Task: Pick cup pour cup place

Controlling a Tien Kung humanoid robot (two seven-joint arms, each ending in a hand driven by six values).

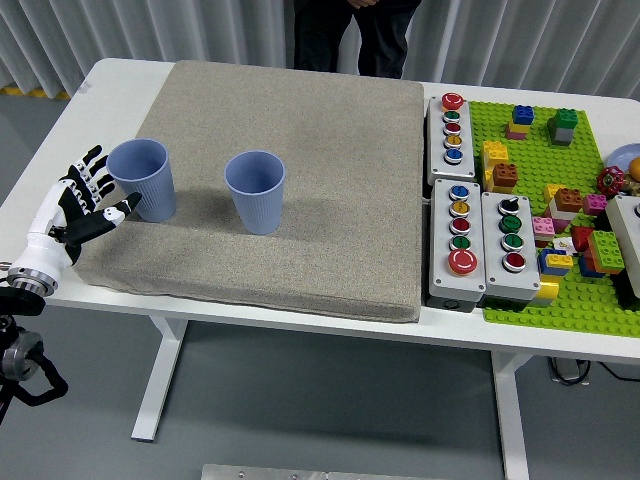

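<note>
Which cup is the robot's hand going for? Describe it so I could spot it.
Find the grey mat covering the table's left part. Two blue cups stand on it; the left cup sits nearest the mat's left edge, right beside the open left hand, unlike the right cup.

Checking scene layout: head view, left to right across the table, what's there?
left robot hand → left blue cup → right blue cup → button boxes → green brick baseplate

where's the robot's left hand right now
In the head view, the left hand is at the mat's left edge, fingers spread, just beside the left blue cup.
</note>
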